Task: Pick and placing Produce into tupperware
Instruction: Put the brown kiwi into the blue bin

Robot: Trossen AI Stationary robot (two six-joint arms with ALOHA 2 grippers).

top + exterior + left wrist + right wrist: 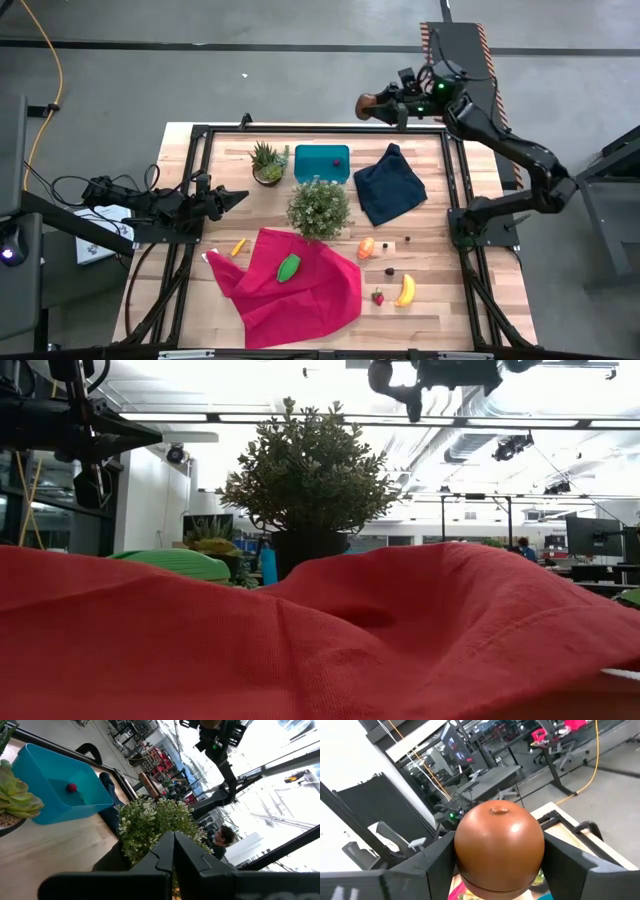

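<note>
Where cloth (320,630) blocks: produce unseen.

From above we looked straight down; low, level behind the red cloth (300,640); both showed the bushy plant (319,208).

Both arms were built of matte black jointed segments. A small green light was seen on the right arm near its wrist, just behind the right tool (385,106). The left tool (238,197) was formed of two angular black fingers (159,856); black cables were looped beside it.
</note>
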